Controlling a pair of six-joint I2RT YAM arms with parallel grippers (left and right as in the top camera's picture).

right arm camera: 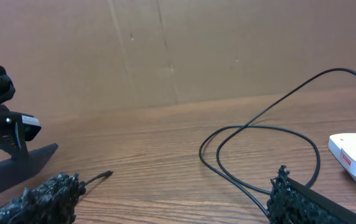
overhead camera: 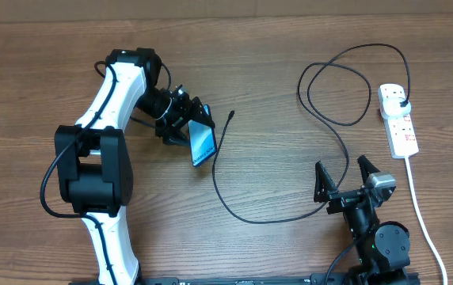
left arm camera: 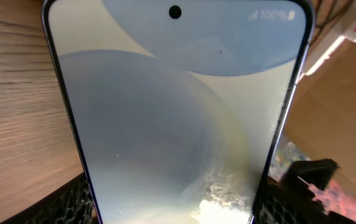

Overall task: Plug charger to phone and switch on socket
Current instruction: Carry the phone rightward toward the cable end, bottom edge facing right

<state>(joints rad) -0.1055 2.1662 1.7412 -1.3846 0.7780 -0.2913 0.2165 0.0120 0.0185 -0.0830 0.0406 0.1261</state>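
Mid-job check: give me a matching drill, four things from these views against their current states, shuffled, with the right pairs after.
Things:
1. phone
2. charger's connector tip
3. charger's black plug
4. right gripper

States:
a. open, holding nothing
b. in the socket
c. held by the left gripper
d. lying loose on the table

Pairs: 1-c, 2-d, 3-b, 4-a.

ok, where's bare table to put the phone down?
Free: the table inside the charger bend, between phone and right tool; also the strip below that bend. Crowded: right side, with charger loops, socket, white cord.
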